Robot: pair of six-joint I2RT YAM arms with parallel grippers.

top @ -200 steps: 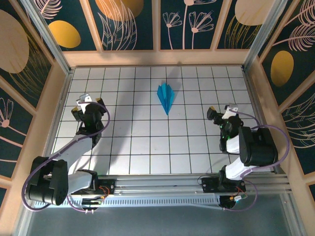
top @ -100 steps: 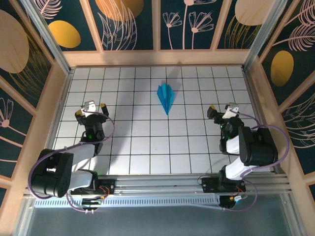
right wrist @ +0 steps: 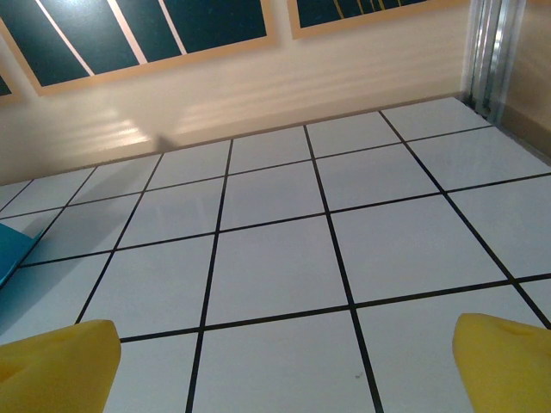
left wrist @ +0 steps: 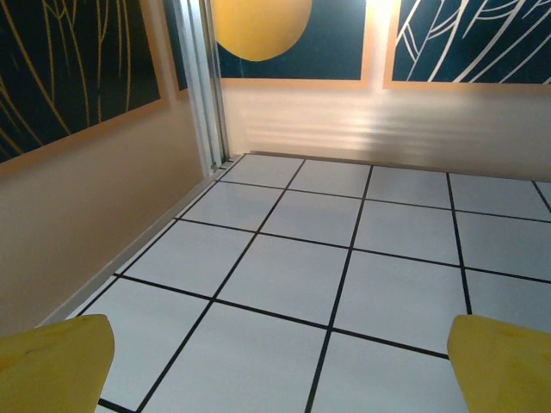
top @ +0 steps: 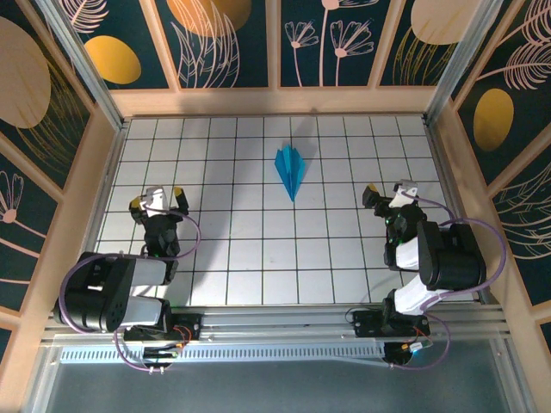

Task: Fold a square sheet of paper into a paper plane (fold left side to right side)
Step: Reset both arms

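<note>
Paper plane (top: 291,172) on the tabletop (top: 258,258), centred toward its far edge, nose toward the near edge; left gripper (top: 157,198) nearer, by the left edge, right gripper (top: 387,191) by the right edge.

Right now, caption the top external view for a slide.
Folded paper plane on the table; left gripper and right gripper open, apart.

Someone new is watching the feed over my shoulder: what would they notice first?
The bright cyan-blue paper plane lies folded on the white grid table, far centre, nose toward the arms. Nearer the bases, the left end effector and right end effector hang open with yellow fingertips, well apart from the plane and holding nothing.
</note>
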